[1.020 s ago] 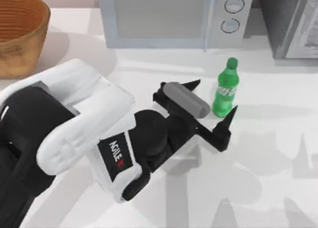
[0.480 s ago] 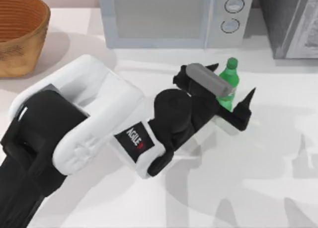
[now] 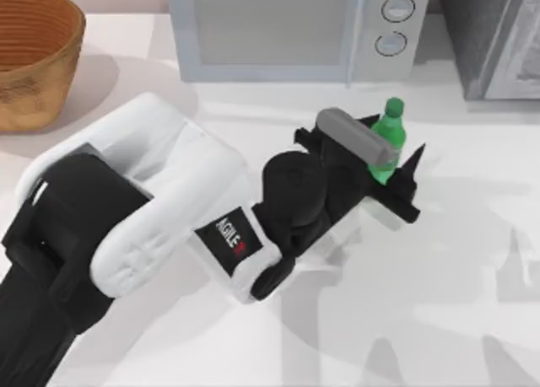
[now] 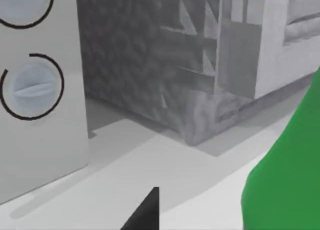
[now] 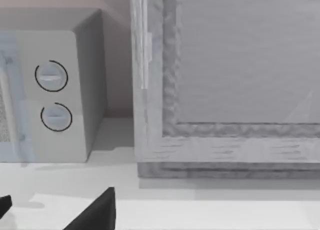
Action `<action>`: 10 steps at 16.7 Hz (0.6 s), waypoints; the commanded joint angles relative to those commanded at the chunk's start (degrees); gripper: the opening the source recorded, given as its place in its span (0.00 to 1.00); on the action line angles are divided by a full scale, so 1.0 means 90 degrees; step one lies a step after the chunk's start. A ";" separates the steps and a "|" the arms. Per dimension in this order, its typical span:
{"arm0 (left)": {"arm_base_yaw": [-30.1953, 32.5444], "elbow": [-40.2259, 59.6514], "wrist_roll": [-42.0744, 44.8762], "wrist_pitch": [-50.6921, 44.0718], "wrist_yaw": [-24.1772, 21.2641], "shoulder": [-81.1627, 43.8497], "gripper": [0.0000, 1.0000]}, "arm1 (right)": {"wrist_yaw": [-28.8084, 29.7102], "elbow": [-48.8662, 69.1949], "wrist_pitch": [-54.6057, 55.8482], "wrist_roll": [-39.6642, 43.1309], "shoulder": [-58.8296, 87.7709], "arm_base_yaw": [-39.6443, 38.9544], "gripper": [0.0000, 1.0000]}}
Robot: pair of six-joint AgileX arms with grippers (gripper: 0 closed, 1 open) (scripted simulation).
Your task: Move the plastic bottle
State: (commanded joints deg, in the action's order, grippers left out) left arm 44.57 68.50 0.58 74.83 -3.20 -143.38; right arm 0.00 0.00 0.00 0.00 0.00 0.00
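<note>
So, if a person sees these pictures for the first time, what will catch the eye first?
Probably the left gripper, reaching from the table's left with its fingers on either side of the upright plastic bottle, in front of the microwave. Next, the wicker basket at the far left corner.

Pale grey box-shaped microwave (image 5: 50,89) at one side; two round white dials ringed in black on its control panel, upper dial (image 5: 51,76) directly above lower dial (image 5: 56,117). Beside it, apart by a narrow gap, a large grey cabinet with rough mottled frame (image 5: 225,84) and smooth flat front. Both stand on a white table surface (image 5: 200,210). Two black pointed fingertips (image 5: 97,212) rise at the lower edge.
</note>
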 joint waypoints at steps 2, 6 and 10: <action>0.0000 0.0000 0.0000 0.0000 0.0000 0.0000 0.40 | 0.0000 0.0000 0.0000 0.0000 0.0000 0.0000 1.00; 0.0000 0.0000 0.0000 0.0000 0.0000 0.0000 0.10 | 0.0000 0.0000 0.0000 0.0000 0.0000 0.0000 1.00; 0.0000 0.0000 0.0000 0.0000 0.0000 0.0000 0.00 | 0.0000 0.0000 0.0000 0.0000 0.0000 0.0000 1.00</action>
State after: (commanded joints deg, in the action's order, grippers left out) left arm 44.57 68.50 0.58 74.83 -3.20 -143.38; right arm 0.00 0.00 0.00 0.00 0.00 0.00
